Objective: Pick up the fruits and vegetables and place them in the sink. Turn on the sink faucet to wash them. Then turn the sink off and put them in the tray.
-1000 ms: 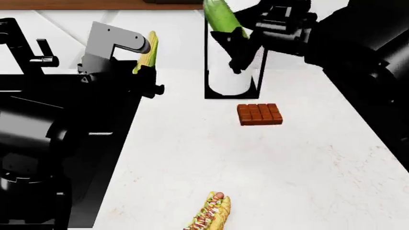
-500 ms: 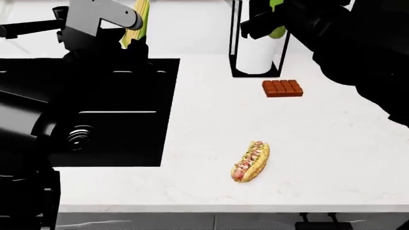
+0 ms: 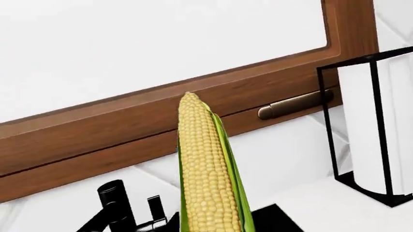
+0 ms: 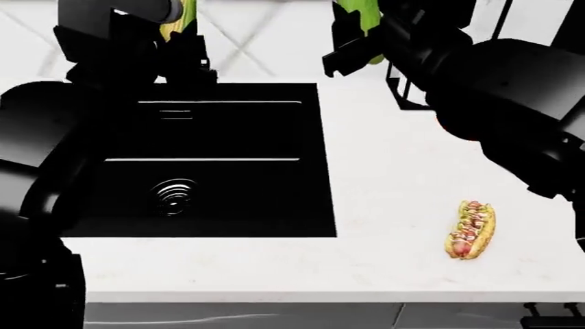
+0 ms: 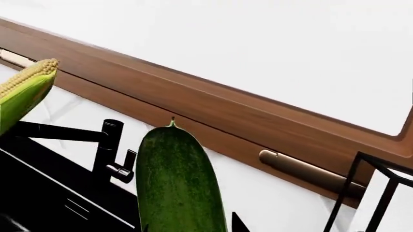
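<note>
Corn [image 3: 205, 174] sits clamped in my left gripper [image 4: 174, 31] and the cucumber [image 5: 179, 181] in my right gripper [image 4: 361, 34], the corn raised by the sink's [image 4: 311, 164] far edge, the cucumber over the counter to the sink's right. My view has swung left, showing more of the basin; next I judge a lowering and release.

The sink [image 4: 229, 157] basin lies open below, apparently unobstructed; only the faucet [image 5: 106, 150] rises behind it.
</note>
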